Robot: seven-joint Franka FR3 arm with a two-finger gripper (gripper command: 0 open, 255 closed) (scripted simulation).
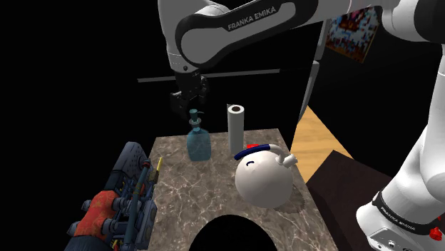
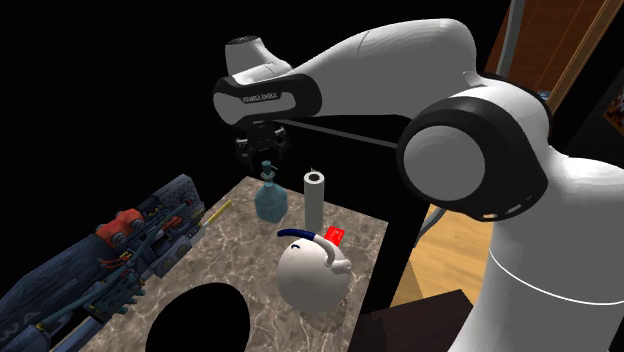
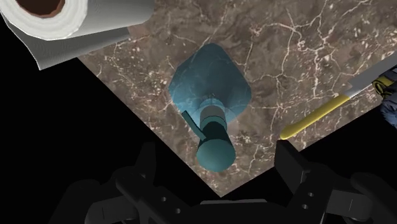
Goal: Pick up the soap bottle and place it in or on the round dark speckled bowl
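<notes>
1. The soap bottle point(image 1: 198, 142) is see-through blue with a pump on top. It stands up straight on the brown stone table point(image 1: 178, 189).
2. In the shoulder view the bottle is at the far end of the table, close to the back edge.
3. The black gripper point(image 1: 190, 100) hangs right over the bottle's pump.
4. In the wrist view the gripper point(image 3: 216, 167) has its two fingers point(image 3: 145, 167) spread wide apart. The pump sits in the gap between them, and they do not touch it. The gripper holds nothing.
5. A white paper roll point(image 1: 235, 128) stands on its end just beside the bottle, on the shoulder view's right.
6. A white round kettle point(image 1: 264, 178) with a spout and a blue handle sits by the right edge of the table, nearer the camera than the roll.
7. The bowl point(image 1: 232, 234) looks like a flat black round shape at the near edge of the table. It is well apart from the bottle, and nothing lies in it.
8. A big toy gun point(image 1: 125, 203) in blue, grey and red lies along the table's side, on the shoulder view's left.
9. A thin yellow stick point(image 3: 315, 118) lies on the table near the gun.
10. Past the table's far edge there is a black area.
</notes>
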